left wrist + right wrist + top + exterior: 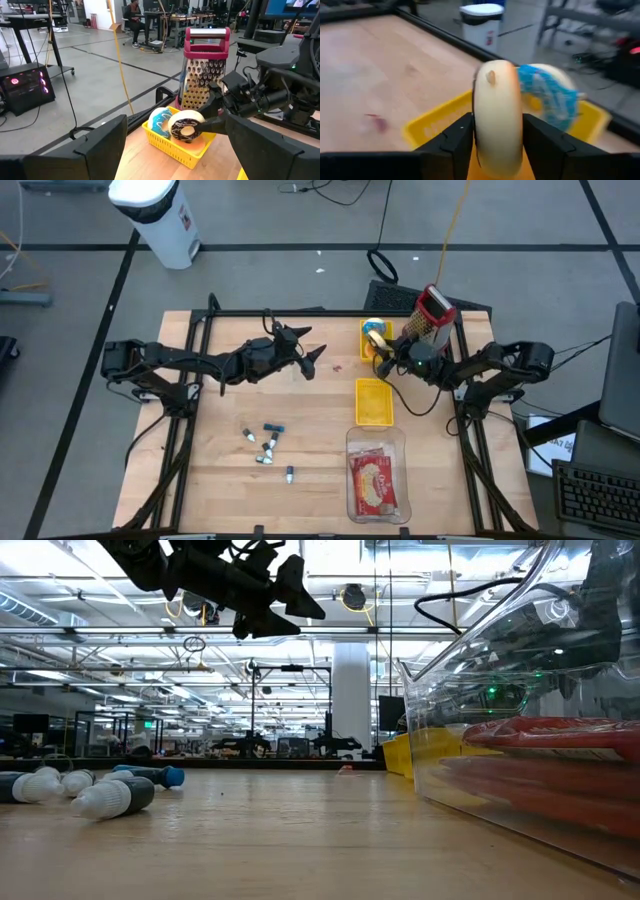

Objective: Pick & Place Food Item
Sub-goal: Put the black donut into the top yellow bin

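A yellow basket (374,330) stands at the table's far side, right of the middle. In it lie a blue-frosted donut (161,122) and a chocolate donut (184,127), which stands on edge. My right gripper (383,360) reaches into the basket from the table's right, shut on the chocolate donut (497,115). My left gripper (310,345) hangs open in the air left of the basket, holding nothing and pointing level at it. My right gripper has one finger (457,142) on each flat face (485,135) of the chocolate donut, low on it; no gap shows between fingers and donut. The fingers come nearly level from the table's right. The donut stands upright inside the basket; whether its lower edge rests there is hidden.
A metal grater with a red handle (430,315) stands just behind the right gripper. A second yellow basket (373,402) lies nearer, and a clear tub with a red packet (375,475) lies near the front. Several small bottles (265,442) lie front left. A person (132,15) sits far off.
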Available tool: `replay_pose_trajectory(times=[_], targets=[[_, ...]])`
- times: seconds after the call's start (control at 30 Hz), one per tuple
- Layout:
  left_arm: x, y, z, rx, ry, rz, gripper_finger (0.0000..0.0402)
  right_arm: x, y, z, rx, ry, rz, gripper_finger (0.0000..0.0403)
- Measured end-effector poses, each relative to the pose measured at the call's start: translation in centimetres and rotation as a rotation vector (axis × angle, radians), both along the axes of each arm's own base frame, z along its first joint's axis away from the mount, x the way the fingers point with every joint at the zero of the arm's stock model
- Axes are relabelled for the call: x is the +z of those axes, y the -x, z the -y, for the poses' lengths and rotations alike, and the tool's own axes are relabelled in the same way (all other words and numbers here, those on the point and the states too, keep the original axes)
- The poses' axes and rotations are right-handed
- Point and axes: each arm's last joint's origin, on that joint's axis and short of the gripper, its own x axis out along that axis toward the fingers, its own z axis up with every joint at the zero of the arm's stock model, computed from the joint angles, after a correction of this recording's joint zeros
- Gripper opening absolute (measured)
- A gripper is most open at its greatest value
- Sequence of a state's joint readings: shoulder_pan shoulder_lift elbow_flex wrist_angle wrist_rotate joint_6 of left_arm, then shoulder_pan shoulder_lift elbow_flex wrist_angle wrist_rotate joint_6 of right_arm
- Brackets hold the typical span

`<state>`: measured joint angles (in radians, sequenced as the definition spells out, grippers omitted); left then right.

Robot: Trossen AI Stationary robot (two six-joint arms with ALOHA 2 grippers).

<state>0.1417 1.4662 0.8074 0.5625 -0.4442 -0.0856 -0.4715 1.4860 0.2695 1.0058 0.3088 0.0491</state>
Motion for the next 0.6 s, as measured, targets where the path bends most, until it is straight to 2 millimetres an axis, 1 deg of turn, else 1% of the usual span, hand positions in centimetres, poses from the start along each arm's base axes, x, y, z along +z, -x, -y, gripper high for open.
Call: replay_pose_trajectory(times=[0.13, 0.47, 0.6], targets=[[0.00, 0.00, 0.00, 0.000, 0.002, 0.001, 0.0340, 0.08, -0.02, -0.19, -0.056, 0.080, -0.065, 0.0168], [-0.10, 0.01, 0.00, 0.000, 0.003, -0.010, 0.0340, 0.32, -0.29, -0.54, -0.006, 0.187, -0.146, 0.0177], [-0.11, 0.01, 0.00, 0.000, 0.003, -0.011, 0.0340, 0.59, -0.35, -0.51, 0.015, 0.265, -0.191, 0.0177]])
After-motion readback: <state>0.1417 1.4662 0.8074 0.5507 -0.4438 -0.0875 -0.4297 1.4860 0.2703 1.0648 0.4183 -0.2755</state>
